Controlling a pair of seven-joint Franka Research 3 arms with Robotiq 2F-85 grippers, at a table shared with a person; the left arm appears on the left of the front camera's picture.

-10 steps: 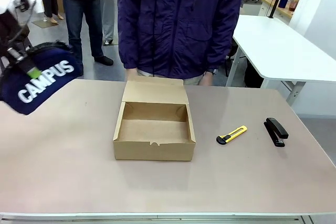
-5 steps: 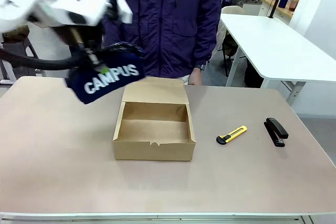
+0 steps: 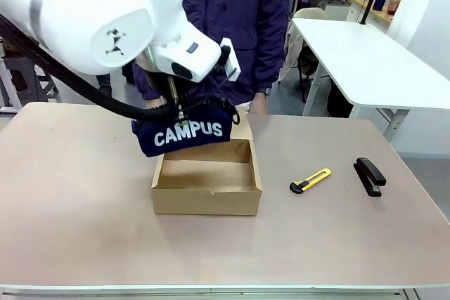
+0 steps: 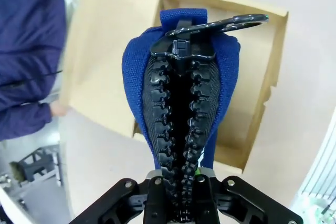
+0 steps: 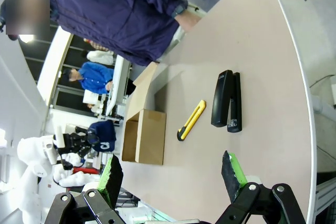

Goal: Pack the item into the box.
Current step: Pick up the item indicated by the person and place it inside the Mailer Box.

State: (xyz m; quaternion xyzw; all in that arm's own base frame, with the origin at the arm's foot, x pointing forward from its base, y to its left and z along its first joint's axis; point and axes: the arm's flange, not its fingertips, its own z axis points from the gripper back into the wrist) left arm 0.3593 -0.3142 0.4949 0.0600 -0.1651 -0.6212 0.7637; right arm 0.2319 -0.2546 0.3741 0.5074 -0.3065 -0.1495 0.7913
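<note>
Now, from the front, the left tool (image 3: pixel 180 109) is clamped on the top edge of the pouch (image 3: pixel 186 133), which hangs clear above the far left part of the open box (image 3: pixel 207 191). The pouch is carried long side level and roughly in line with the box's width, probably because it is nearly as wide as the box and has to go in lengthwise. It sits a little left of the opening, so I judge it needs a nudge to the right before lowering. The knife (image 3: pixel 310 180) and stapler (image 3: pixel 370 175) lie on the table (image 3: pixel 84 201) well to the right, apart from the box. A person (image 3: pixel 239 26) stands at the far edge, one hand (image 3: pixel 257 107) near the lid's corner.

Looking down the left wrist, the fingers (image 4: pixel 157 182) pinch the pouch at its zip (image 4: pixel 181 114), a firm ridge on a soft bag. Below it lie the box floor (image 4: pixel 252 66) and the lid (image 4: pixel 115 61), folded back toward the person. Two hands are near the lid; whether they touch it I cannot tell.

From the right wrist, the right tool (image 5: pixel 171 174) stands wide and empty, well away over the table's near right side, which leaves the box free for the other arm. The stapler (image 5: pixel 227 99) and knife (image 5: pixel 191 120) lie between it and the box (image 5: pixel 149 137).
</note>
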